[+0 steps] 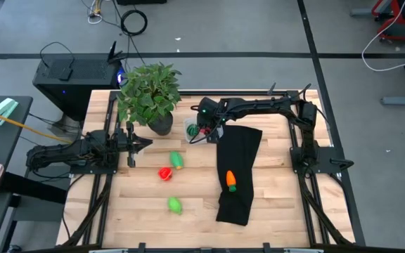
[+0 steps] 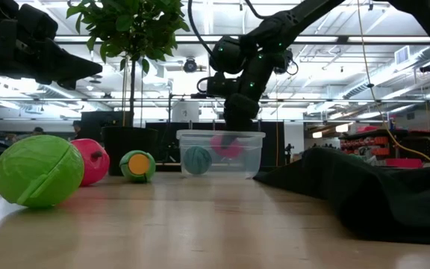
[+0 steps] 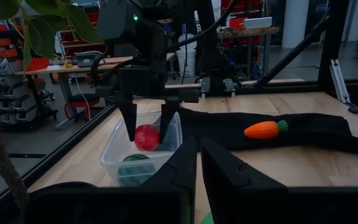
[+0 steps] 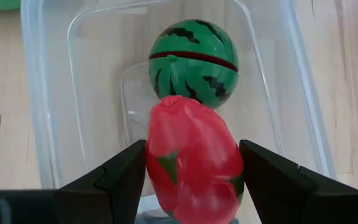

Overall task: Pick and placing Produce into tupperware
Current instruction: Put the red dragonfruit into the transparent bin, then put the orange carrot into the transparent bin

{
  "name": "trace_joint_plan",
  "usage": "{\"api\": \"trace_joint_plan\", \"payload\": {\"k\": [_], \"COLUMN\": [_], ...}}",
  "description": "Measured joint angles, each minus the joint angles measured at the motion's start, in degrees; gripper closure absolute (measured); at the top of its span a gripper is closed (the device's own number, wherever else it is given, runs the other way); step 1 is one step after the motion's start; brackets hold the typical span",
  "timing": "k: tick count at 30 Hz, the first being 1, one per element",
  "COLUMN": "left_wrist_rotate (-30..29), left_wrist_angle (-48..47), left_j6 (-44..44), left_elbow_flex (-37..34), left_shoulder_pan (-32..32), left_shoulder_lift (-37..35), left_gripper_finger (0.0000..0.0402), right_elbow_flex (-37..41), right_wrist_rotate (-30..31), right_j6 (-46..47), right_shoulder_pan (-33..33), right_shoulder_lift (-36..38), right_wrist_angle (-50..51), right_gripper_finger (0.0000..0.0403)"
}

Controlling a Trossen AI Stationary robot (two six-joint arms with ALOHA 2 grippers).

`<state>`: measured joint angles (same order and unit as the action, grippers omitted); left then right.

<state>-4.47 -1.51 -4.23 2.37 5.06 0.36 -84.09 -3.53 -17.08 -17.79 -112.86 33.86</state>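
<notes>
Two dark jointed arms, probably matte black fingers [image 4: 114, 177].

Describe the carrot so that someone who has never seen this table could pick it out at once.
Find the black cloth spread across the right half of the wooden table. The carrot lies on it, toward the near end. It is the only orange piece and the only one on the cloth; the other loose pieces lie on bare wood to the left.
</notes>
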Motion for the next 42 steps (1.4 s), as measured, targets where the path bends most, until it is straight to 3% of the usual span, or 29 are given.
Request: {"api": "trace_joint_plan", "payload": {"k": [26,42], "left_wrist_rotate": [0.0,0.0], "left_wrist_angle": [0.0,0.0], "left_j6": [0.0,0.0], "left_elbow_flex": [0.0,0.0], "left_shoulder_pan": [0.0,0.0], "left_shoulder_lift": [0.0,0.0], "left_gripper_finger": [0.0362,0.0369], "right_elbow_flex": [0.0,0.0], "right_wrist_rotate": [0.5,2.2], "right_j6": [-0.7,-1.0], "right_shoulder_pan": [0.0,0.1], "right_shoulder_lift": [0.0,0.0], "right_wrist_angle": [-0.9,-0.9], "right_gripper_finger": [0.0148,0.0126]}}
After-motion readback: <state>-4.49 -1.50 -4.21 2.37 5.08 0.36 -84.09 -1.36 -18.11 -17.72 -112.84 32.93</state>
